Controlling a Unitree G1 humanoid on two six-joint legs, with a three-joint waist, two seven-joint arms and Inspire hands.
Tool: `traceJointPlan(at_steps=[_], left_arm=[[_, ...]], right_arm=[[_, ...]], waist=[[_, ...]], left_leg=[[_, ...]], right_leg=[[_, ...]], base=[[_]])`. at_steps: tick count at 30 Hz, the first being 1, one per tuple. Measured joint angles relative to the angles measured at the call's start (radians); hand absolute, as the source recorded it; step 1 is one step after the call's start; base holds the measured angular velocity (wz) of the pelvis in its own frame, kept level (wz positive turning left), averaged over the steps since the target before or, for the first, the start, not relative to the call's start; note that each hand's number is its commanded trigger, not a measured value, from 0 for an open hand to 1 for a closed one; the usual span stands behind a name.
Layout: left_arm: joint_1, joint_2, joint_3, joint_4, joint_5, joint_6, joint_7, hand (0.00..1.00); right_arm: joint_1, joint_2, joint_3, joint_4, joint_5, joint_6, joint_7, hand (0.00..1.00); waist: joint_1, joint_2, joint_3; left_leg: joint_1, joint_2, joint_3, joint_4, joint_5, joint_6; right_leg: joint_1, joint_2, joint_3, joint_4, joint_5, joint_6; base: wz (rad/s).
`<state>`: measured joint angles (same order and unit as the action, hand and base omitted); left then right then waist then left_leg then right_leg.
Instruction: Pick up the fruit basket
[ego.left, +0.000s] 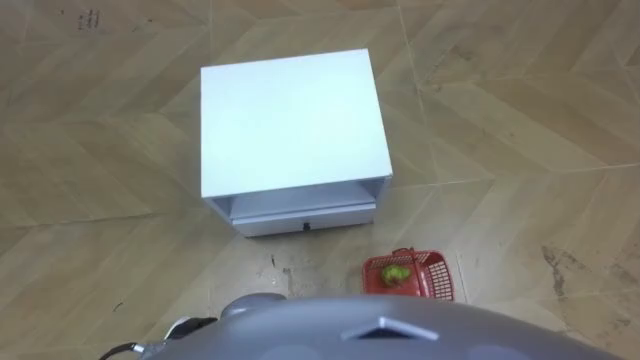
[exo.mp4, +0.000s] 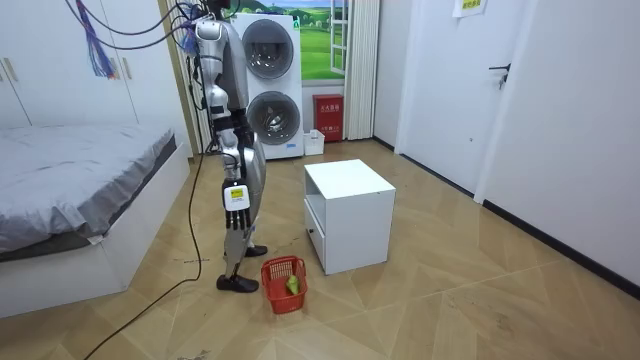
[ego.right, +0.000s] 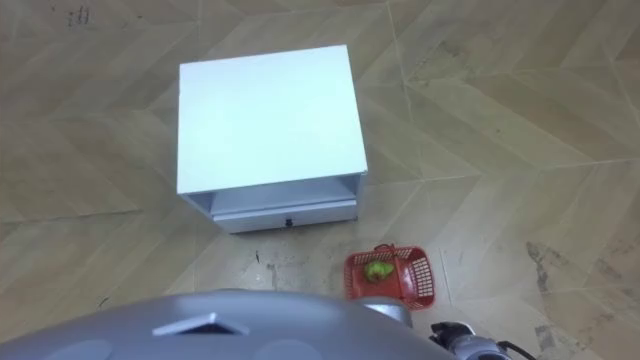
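Down by my feet the red basket (ego.left: 436, 281) sits on the floor (ego.left: 520, 120), a green fruit (ego.left: 396, 273) inside, untouched, near the white cabinet (ego.left: 290, 125), off its drawer's (ego.left: 305, 222) right corner. Right hand (exo.mp4: 236, 197) hangs at my side, left hand (ego.left: 183, 325) barely peeks in. The right is fully open; I cannot tell how open the left is.

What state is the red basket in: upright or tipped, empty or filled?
Upright, not empty: the red basket stands on the floor, opening upward, with a green fruit lying inside.
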<state>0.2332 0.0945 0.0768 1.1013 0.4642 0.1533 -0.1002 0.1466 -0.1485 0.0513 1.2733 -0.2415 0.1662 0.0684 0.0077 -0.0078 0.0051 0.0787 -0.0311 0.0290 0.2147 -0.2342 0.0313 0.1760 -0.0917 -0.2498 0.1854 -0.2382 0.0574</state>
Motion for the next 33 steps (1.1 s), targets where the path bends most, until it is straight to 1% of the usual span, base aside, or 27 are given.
traceJointPlan(at_steps=[6, 13, 24, 30, 33], left_arm=[[-0.003, 0.000, -0.001, 0.001, -0.001, 0.000, 0.001, 0.00], [-0.004, 0.000, 0.000, 0.001, -0.001, -0.003, 0.030, 0.00], [0.001, 0.000, 0.001, 0.002, -0.002, -0.002, 0.030, 0.00], [0.000, 0.000, -0.001, 0.030, -0.002, -0.004, 0.032, 0.00], [-0.001, 0.000, 0.000, 0.040, -0.002, -0.011, 0.035, 0.00]], right_arm=[[-0.002, 0.000, 0.001, 0.000, 0.000, 0.000, -0.001, 0.00], [-0.015, -0.004, 0.000, 0.000, 0.005, -0.004, -0.043, 0.00], [-0.013, -0.006, 0.000, 0.000, 0.010, -0.002, -0.026, 0.00], [-0.011, -0.005, 0.001, 0.001, 0.013, -0.003, -0.024, 0.00], [-0.011, -0.005, 0.000, 0.001, 0.013, -0.003, -0.024, 0.00]], waist=[[0.001, -0.001, 0.0000], [0.002, -0.003, 0.0004], [0.003, -0.005, 0.0001], [0.002, -0.010, -0.0012], [0.003, -0.011, -0.0013]], left_leg=[[-0.002, 0.000, -0.001, 0.008, 0.000, 0.000], [-0.016, 0.001, -0.003, 0.021, -0.001, -0.001], [-0.016, 0.000, -0.009, 0.021, -0.001, -0.001], [-0.016, 0.000, -0.012, 0.021, -0.001, -0.001], [-0.016, 0.001, -0.012, 0.021, -0.001, -0.001]], right_leg=[[-0.002, 0.000, -0.002, 0.000, 0.000, 0.000], [-0.006, 0.001, -0.003, 0.000, 0.000, 0.000], [-0.001, 0.002, -0.003, 0.001, 0.000, -0.001], [-0.001, 0.002, -0.004, 0.002, 0.000, -0.001], [-0.002, 0.002, -0.004, 0.001, 0.000, -0.001]], base=[[0.00], [0.03], [0.01], [0.00], [0.00]])
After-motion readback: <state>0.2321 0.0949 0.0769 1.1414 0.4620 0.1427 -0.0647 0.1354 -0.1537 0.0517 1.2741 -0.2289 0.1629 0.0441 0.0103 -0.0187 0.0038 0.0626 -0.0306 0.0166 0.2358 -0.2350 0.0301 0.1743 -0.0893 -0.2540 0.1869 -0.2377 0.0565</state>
